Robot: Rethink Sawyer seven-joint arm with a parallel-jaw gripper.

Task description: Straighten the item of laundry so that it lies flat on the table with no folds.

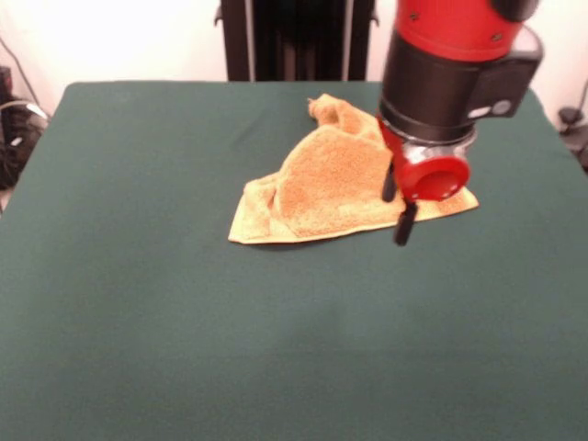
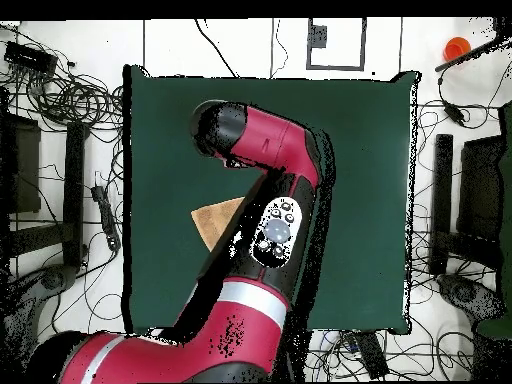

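Note:
The golden tan-orange towel (image 1: 322, 184) lies bunched on the dark green table (image 1: 184, 322), right of centre towards the far side. One part is folded over into a raised hump and a twisted corner points to the far edge. My gripper (image 1: 397, 207) hangs over the towel's right corner, its two dark fingers apart and nothing between them. It does not touch the cloth. In the overhead view only one corner of the towel (image 2: 217, 220) shows beside the arm (image 2: 270, 150), which hides the rest and the gripper.
The black pedestal (image 1: 294, 37) stands behind the table's far edge. Cables and dark equipment (image 2: 70, 150) lie on the floor around the table (image 2: 370, 150). An orange object (image 2: 457, 46) sits off the table at one corner.

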